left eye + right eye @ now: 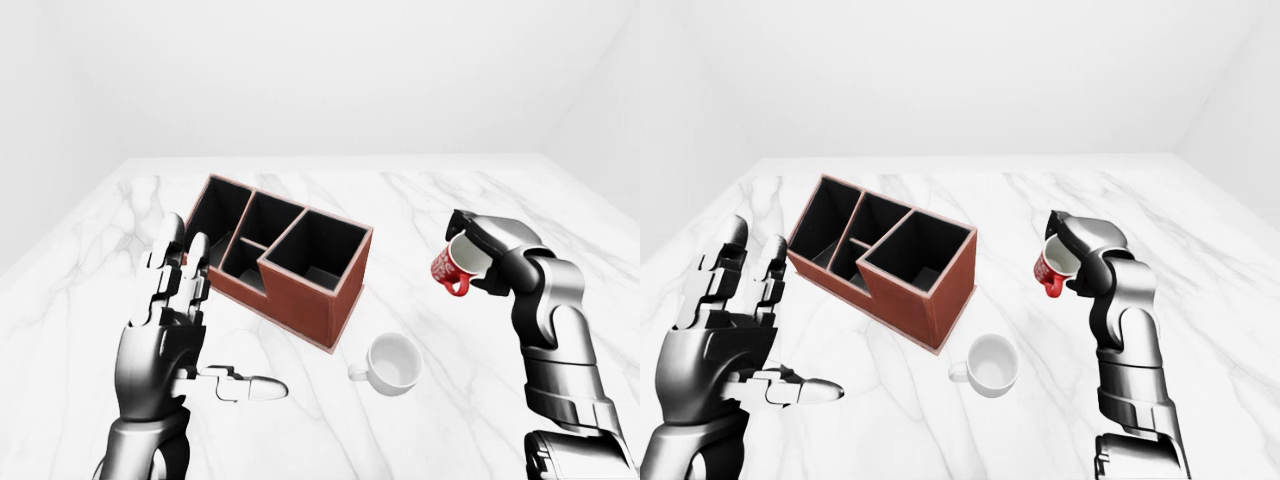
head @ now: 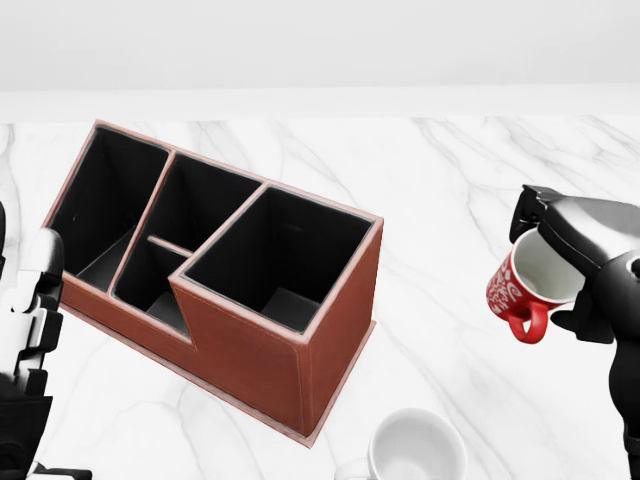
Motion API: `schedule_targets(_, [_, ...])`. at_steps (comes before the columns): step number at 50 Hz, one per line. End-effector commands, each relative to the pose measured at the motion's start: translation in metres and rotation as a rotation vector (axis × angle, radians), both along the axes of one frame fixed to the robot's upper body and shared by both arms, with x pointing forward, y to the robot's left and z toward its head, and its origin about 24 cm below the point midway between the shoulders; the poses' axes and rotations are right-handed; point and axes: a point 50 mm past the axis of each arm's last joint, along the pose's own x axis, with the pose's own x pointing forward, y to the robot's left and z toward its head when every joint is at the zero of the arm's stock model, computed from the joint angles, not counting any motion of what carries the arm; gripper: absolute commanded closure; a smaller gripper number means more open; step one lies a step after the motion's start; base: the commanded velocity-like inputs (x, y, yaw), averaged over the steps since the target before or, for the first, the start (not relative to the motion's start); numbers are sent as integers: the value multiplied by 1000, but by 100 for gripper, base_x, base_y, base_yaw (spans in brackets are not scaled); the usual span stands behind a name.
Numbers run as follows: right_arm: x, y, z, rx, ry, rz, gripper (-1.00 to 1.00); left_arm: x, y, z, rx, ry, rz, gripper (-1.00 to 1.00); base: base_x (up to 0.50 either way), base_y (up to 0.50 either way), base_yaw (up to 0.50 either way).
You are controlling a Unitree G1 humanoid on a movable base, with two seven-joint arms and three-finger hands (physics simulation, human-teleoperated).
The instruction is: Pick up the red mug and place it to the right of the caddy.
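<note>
My right hand (image 1: 478,252) is shut on the red mug (image 1: 455,268) and holds it tilted above the marble table, handle down, to the right of the caddy (image 1: 285,258). The mug also shows at the right edge of the head view (image 2: 525,285). The caddy is a reddish-brown box with several black compartments, set at an angle at the table's middle. My left hand (image 1: 185,330) is open and empty, fingers spread, at the lower left beside the caddy's left end.
A white mug (image 1: 392,364) lies on the marble table (image 1: 420,200) just below and right of the caddy's near corner, under and left of the held red mug. Bare marble spreads to the right of the caddy.
</note>
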Motion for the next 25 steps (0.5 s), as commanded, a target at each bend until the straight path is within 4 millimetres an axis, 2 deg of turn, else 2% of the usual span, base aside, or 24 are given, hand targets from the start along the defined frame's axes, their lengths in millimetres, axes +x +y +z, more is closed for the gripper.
schedule_targets(1, [17, 27, -8, -10, 45, 56, 100, -1, 1, 2, -1, -13, 2, -100, 0, 0, 0])
schedule_targets(17, [35, 52, -40, 39, 193, 112, 100, -2, 2, 5, -3, -28, 5, -100, 0, 0, 0])
schedule_targets(25, [40, 58, -57, 53, 277, 121, 100, -2, 3, 6, -4, -34, 5, -100, 0, 0, 0])
